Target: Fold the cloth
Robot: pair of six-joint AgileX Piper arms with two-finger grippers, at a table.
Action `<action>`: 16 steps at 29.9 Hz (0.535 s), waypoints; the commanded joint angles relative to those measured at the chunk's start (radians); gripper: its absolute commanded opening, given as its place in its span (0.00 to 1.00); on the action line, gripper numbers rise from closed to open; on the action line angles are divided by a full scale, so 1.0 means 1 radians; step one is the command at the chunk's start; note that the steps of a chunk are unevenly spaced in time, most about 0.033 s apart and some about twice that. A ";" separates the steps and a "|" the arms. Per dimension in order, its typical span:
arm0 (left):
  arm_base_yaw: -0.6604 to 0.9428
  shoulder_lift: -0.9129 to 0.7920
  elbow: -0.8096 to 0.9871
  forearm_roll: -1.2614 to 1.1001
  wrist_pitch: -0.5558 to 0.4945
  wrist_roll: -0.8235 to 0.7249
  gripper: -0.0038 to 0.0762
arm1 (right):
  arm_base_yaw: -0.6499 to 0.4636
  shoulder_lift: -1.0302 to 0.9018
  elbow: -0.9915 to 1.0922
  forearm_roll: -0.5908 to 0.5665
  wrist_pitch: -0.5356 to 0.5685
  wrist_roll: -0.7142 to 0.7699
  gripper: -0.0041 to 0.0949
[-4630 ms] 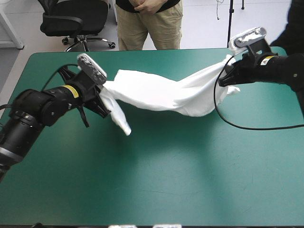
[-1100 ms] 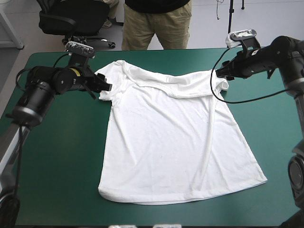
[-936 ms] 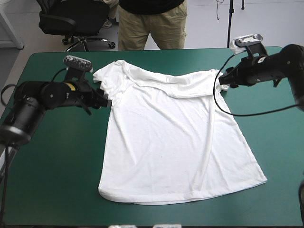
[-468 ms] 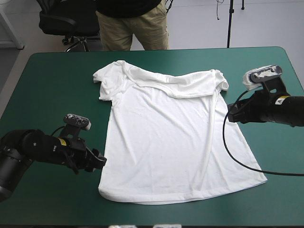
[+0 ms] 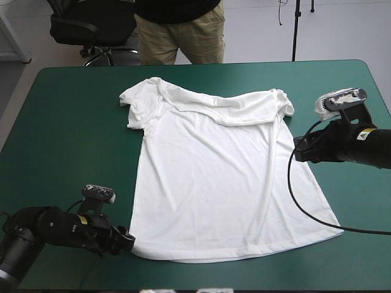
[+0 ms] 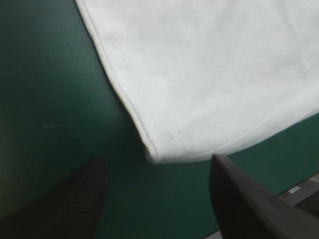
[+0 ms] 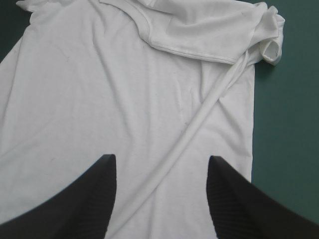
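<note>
The white T-shirt (image 5: 214, 177) lies spread flat in the middle of the table, collar toward the far edge and hem toward the near edge. A long raised crease (image 7: 199, 117) runs slantwise down its right half. My left gripper (image 5: 125, 239) is low at the near-left hem corner. In the left wrist view that corner (image 6: 164, 149) lies just ahead of its open fingers (image 6: 84, 189), with nothing between them. My right gripper (image 5: 297, 149) stands open at the shirt's right side edge, and its fingers (image 7: 227, 194) frame the white cloth without holding it.
The teal-green cover (image 5: 67, 140) shows in wide bands left and right of the shirt. The table's near edge (image 5: 91, 288) runs close behind my left arm. The right sleeve (image 5: 282, 104) is bunched up near the far right.
Earlier both grippers were at the shirt's shoulders and let go. Since then the left gripper has travelled down the left side to the hem corner. The right gripper moved to the right side edge.
</note>
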 commanded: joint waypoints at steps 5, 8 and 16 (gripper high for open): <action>0.000 0.087 0.054 -0.060 -0.138 0.068 0.60 | -0.007 -0.016 -0.022 0.028 -0.049 0.000 0.56; -0.002 0.140 0.054 -0.145 -0.155 0.140 0.60 | -0.007 -0.016 -0.022 0.028 -0.054 0.000 0.56; -0.081 0.276 0.054 -0.130 -0.183 0.202 0.47 | -0.007 -0.016 -0.022 0.023 -0.043 0.000 0.56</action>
